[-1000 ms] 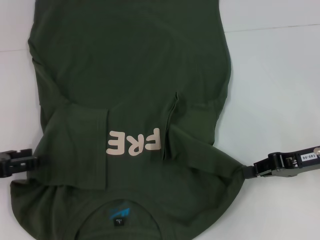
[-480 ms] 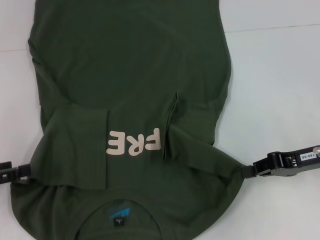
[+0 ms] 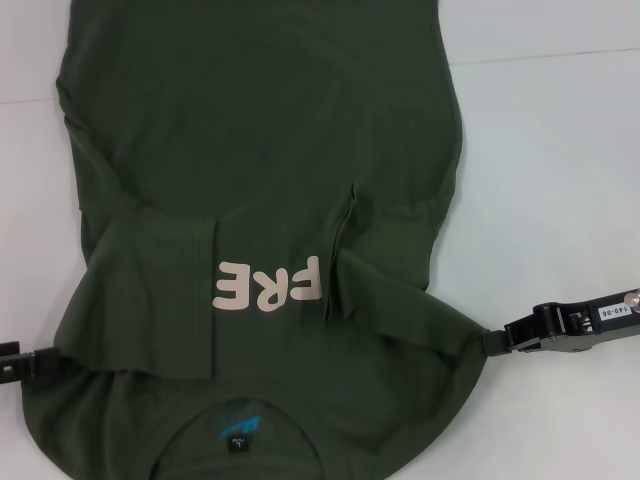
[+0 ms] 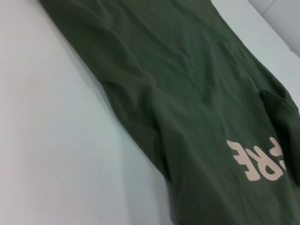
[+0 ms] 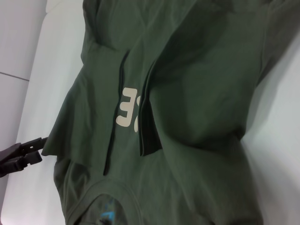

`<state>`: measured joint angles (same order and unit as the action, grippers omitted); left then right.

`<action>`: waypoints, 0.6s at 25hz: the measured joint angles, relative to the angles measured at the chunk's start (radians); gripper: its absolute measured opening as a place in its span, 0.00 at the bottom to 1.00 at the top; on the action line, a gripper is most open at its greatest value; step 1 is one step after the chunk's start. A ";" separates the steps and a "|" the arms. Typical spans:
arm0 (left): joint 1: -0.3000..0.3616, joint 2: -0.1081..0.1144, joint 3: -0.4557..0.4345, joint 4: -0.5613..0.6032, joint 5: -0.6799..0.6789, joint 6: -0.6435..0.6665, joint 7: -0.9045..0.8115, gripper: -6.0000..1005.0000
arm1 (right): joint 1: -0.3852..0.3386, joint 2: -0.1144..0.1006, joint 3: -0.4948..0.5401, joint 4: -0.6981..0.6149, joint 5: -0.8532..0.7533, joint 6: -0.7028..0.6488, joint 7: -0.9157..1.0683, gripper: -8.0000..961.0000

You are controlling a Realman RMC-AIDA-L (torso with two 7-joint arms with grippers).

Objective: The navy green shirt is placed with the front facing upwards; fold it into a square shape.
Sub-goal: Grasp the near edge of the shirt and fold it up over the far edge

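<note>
Dark olive-green cotton T-shirt (image 3: 270, 180) flat on white table (image 3: 560, 150); left hand (image 3: 35, 365), right hand (image 3: 490, 343) at its shoulder edges, grip unclear.

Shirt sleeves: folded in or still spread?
Folded in. On the olive-green shirt, both sleeves lie over the chest, flanking the FRE lettering. Body unfolded lengthwise. Left tool and right tool at its shoulders.

A smooth white table (image 3: 560, 150) fills the frame. A large dark olive-green cotton T-shirt (image 3: 260, 130) lies flat on it, from top centre to the bottom edge, both sleeves folded inward, pale letters "FRE" (image 3: 267, 285) facing up.
</note>
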<state>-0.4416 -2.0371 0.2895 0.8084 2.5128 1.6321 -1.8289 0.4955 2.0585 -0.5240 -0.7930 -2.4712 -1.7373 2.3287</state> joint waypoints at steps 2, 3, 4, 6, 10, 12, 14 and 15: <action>0.000 0.000 -0.001 0.000 0.001 -0.007 -0.002 0.84 | 0.000 0.000 0.000 0.000 0.000 0.000 0.001 0.04; 0.000 0.000 -0.001 0.000 0.001 -0.012 -0.002 0.84 | 0.001 0.000 0.001 0.000 0.000 0.000 0.001 0.04; 0.000 0.000 -0.001 0.000 0.002 -0.016 -0.003 0.84 | 0.001 0.000 0.001 0.000 0.000 0.000 0.001 0.04; 0.000 0.000 -0.001 0.000 0.007 -0.025 -0.004 0.84 | 0.002 0.000 0.002 0.000 0.000 -0.001 0.001 0.04; -0.001 0.000 -0.001 -0.003 0.025 -0.037 -0.009 0.84 | 0.003 0.000 0.002 0.000 0.000 -0.001 0.002 0.04; -0.001 0.000 -0.001 -0.004 0.028 -0.041 -0.010 0.84 | 0.003 0.000 0.002 0.000 0.000 -0.001 0.003 0.04; -0.001 0.000 -0.001 -0.005 0.029 -0.042 -0.011 0.84 | 0.003 0.000 0.002 0.000 0.000 -0.001 0.003 0.04; -0.001 0.000 0.000 -0.005 0.030 -0.042 -0.011 0.84 | 0.003 0.000 0.001 0.000 0.000 -0.001 0.003 0.04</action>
<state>-0.4426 -2.0371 0.2894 0.8030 2.5424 1.5902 -1.8398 0.4986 2.0585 -0.5225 -0.7930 -2.4712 -1.7381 2.3312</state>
